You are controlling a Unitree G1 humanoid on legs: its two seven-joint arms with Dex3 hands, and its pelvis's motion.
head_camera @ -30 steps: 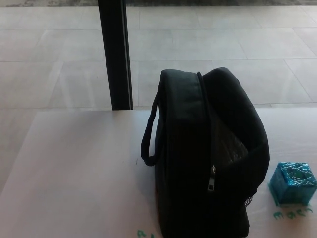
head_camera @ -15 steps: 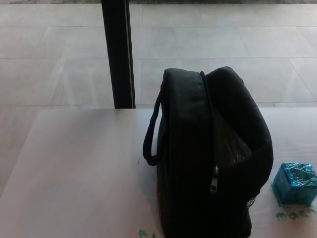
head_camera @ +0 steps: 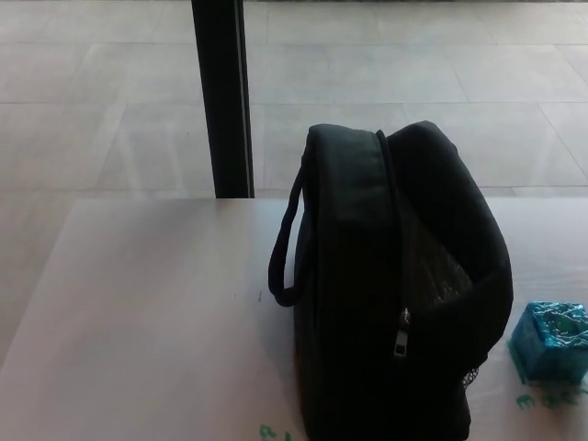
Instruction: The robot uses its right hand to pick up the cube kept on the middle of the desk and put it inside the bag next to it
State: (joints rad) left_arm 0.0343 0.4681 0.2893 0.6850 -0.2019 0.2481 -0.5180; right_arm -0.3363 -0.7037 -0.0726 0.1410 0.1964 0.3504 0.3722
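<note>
Neither hand is visible, so finger state cannot be told. The cube (head_camera: 554, 341) sits beside the bag (head_camera: 395, 294). The right hand should approach wide, clearing the bag's wall.

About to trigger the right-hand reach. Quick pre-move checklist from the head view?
1. Shiny teal foil-wrapped cube in view, on the pale desk: ok, though cut by the picture's right edge.
2. Cube clear of the black fabric bag: ok, a gap shows to the bag's right.
3. Bag upright: ok.
4. Bag opening accessible: cannot tell; the zipper pull hangs low and a gap shows at the top.
5. Right hand visible for approach: not ok, not in view.
6. Left hand clear: cannot tell, not in view.
</note>
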